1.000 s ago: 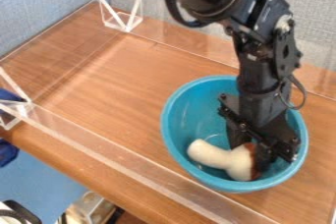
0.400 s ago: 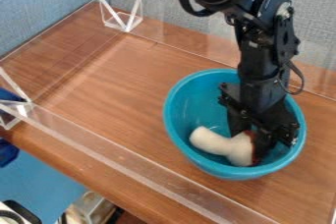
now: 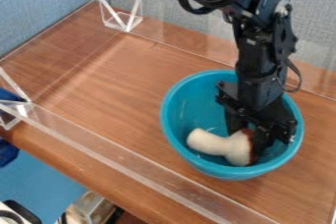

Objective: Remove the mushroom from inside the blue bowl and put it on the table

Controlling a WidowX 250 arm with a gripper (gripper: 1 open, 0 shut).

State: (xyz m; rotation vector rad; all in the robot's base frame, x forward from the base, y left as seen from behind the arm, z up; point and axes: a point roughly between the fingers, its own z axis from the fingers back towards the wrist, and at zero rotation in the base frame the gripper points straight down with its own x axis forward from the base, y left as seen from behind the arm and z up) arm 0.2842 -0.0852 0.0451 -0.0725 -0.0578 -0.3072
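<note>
The blue bowl [image 3: 188,113] stands on the brown wooden table [image 3: 118,71] at the right, near the front wall. Inside it the mushroom [image 3: 217,143] lies on its side, its cream stem pointing left and its reddish-brown cap under the fingers. My black gripper [image 3: 254,146] reaches straight down into the bowl and is shut on the cap end of the mushroom. The fingers hide most of the cap.
A low clear acrylic wall [image 3: 112,141] runs along the table's front edge, close to the bowl. Clear triangular brackets stand at the back corner [image 3: 125,15] and the left corner [image 3: 12,107]. Bare wood stretches left of the bowl.
</note>
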